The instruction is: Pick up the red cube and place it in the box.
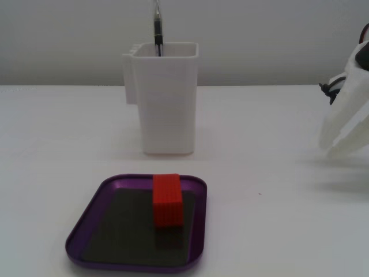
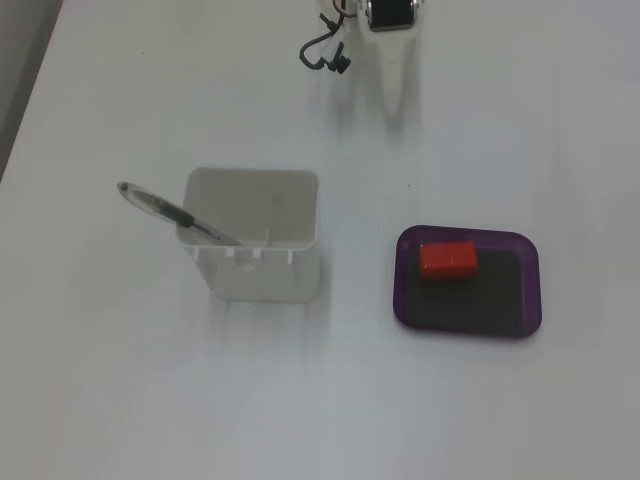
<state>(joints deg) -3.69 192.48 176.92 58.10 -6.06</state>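
The red cube point(image 1: 168, 199) stands inside the purple tray point(image 1: 86, 231), on its dark floor near the far rim. In the other fixed view the red cube point(image 2: 447, 259) sits in the upper left part of the tray point(image 2: 532, 290). My white gripper point(image 1: 331, 145) is at the right edge of this fixed view, low over the table and well away from the tray. In the other fixed view the gripper point(image 2: 395, 102) points down from the top edge. Its fingers look pressed together, with nothing between them.
A tall white plastic container point(image 1: 167, 98) with a pen point(image 2: 175, 213) in it stands behind the tray in one fixed view and left of it in the other. A black cable point(image 2: 325, 50) hangs by the gripper.
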